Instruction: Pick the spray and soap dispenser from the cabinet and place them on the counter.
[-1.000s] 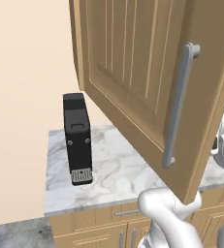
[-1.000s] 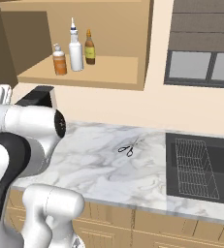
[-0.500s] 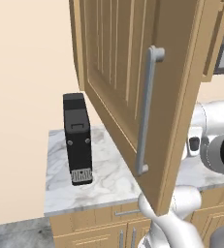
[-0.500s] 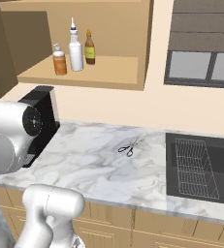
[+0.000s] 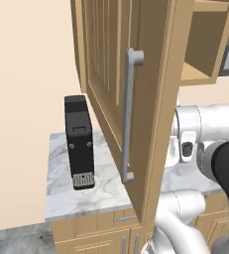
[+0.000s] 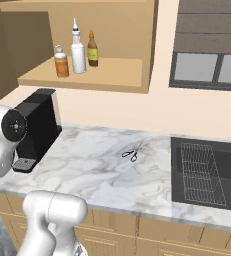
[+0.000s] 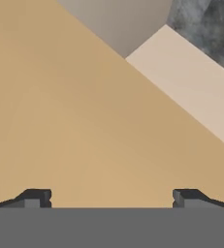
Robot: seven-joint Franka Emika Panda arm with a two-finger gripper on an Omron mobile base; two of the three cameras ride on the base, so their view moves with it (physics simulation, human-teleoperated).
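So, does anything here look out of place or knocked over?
Nothing is spilled or tipped. The spray, the soap dispenser and a brown bottle stand upright on the cabinet shelf. The only stray item is a pair of scissors lying loose on the counter, right of the black coffee machine.

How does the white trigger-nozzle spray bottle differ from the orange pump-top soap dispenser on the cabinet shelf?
The white spray bottle with the trigger nozzle stands taller than the small orange soap dispenser with the white pump top. The spray's body is white, the dispenser's orange. The spray stands right of the dispenser in the right base view. Both stand upright on the light wooden cabinet shelf.
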